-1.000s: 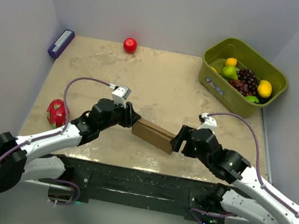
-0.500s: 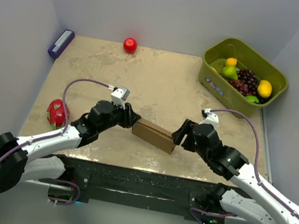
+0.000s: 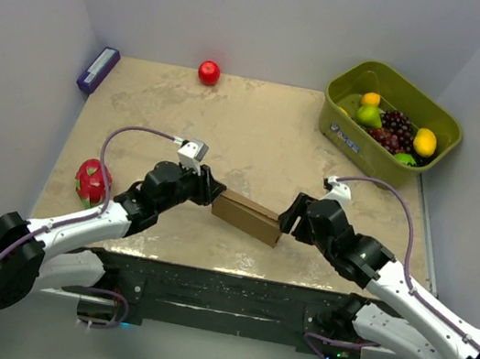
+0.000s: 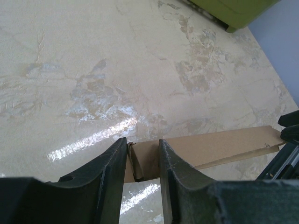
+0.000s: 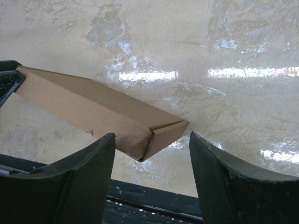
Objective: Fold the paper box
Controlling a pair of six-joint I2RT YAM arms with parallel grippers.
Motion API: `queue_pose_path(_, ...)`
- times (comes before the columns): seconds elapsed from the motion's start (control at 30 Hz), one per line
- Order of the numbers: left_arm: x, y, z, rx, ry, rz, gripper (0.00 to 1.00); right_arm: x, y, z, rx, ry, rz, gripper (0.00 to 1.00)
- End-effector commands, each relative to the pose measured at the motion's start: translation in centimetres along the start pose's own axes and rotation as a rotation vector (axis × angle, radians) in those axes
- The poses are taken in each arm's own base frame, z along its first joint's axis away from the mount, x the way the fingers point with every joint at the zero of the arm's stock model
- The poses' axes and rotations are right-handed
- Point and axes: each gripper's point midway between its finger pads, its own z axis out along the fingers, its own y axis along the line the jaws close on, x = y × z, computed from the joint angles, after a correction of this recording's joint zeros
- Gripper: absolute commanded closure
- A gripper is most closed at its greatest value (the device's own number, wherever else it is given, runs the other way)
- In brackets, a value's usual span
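Fingers [image 4: 110, 182] of my left gripper [image 4: 141, 143] pinched one paper box [image 4: 219, 144] end, my right gripper [image 5: 152, 135] stood wide around the other end

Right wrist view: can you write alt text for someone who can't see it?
A brown paper box lies slanted on a glossy beige table, its corner in the gap between the two dark fingers of the open right end effector.

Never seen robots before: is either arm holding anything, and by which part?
The left tool pinches the paper box by its left end; the right tool stands open around the other end, gripping nothing.
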Motion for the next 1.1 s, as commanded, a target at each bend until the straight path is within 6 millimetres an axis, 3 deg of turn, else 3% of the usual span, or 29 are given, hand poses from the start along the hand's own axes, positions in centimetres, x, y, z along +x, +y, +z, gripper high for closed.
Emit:
queue_pose_path(0.0,5.0,2.8,-0.8,-0.078,0.164,0.039,0.64,-0.8,-0.2,0.4,0.009,-0.046,0.018,0.33)
queue_pose_path(0.7,5.2,3.1,-0.3,-0.098,0.18,0.033,0.64,3.7,-2.8,1.0,0.031,0.062,0.068,0.56)
queue_pose_path(1.07,5.2,3.0,-0.2,-0.097,0.181,0.024,0.64,6.8,-5.7,1.6,0.046,0.055,0.192,0.64)
